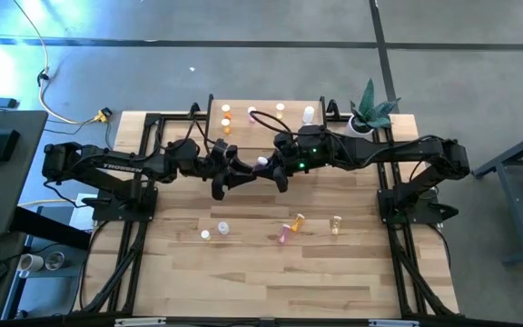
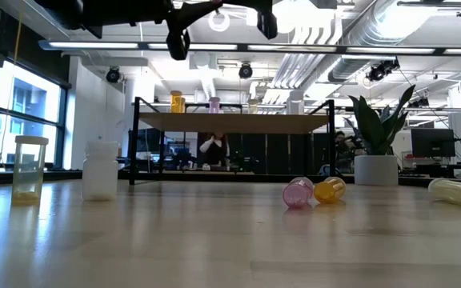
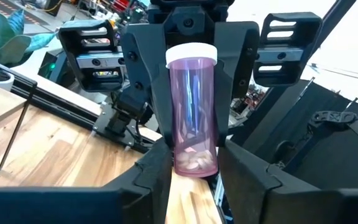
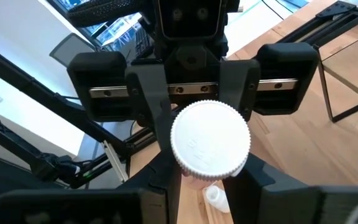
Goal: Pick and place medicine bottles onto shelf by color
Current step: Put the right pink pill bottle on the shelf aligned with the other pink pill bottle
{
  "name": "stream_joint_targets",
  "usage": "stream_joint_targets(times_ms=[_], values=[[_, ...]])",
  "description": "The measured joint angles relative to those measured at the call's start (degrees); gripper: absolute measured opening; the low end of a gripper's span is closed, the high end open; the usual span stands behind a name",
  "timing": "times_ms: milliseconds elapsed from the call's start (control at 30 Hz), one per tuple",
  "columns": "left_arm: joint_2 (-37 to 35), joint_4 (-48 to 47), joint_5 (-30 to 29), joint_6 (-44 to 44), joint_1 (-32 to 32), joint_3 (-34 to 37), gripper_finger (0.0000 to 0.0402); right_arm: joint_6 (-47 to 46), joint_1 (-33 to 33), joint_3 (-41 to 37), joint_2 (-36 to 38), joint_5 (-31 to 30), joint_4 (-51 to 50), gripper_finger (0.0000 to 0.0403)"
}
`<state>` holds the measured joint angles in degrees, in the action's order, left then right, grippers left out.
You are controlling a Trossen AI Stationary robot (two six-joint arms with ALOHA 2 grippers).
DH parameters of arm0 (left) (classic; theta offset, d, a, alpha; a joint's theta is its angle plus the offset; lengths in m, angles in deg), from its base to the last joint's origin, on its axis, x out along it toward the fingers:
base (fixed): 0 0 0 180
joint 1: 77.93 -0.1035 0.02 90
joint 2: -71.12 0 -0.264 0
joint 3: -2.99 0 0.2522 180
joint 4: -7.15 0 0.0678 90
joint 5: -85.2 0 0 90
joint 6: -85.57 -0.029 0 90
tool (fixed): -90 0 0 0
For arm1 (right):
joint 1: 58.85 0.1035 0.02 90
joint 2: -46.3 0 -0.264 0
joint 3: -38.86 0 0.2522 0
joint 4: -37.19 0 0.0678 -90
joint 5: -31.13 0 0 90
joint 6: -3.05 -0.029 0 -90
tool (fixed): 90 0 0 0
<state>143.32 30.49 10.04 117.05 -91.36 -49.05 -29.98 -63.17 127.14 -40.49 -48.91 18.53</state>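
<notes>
Above the middle of the light-wood tabletop [image 1: 271, 272], the two dark arms meet nose to nose with a small pink translucent pill bottle with a white ribbed cap [image 3: 193, 112] between them. In the left wrist view the bottle stands between the left pincer [image 3: 194, 168] fingers, which are closing on its lower body from both sides, a few pale pills lying at its bottom. The right pincer [image 4: 204, 171] faces the bottle's cap end, its fingers closed against the bottle just below the cap, so only the right pincer holds the bottle in the air. Behind them stands the low light-wood shelf on thin black legs [image 1: 266, 123], already carrying several bottles.
</notes>
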Motion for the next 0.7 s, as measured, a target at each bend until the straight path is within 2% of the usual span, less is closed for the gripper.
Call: stream_joint_targets(times_ms=[233, 500, 700], values=[[0.0, 0.03, 0.41, 0.09, 0.0, 0.04, 0.0095, 0.44, 0.0, 0.02, 0.02, -0.48, 0.18, 0.0085], [-0.09, 0.18, 1.04, 1.31, 0.0, 0.08, 0.0099, -0.13, 0.39, 0.02, -0.87, -0.44, 2.24, 0.0085], [-0.01, 0.33, 0.87, 1.04, 0.04, 0.09, 0.0085, 0.0, 0.66, 0.07, -0.92, -0.71, 2.55, 0.0085]])
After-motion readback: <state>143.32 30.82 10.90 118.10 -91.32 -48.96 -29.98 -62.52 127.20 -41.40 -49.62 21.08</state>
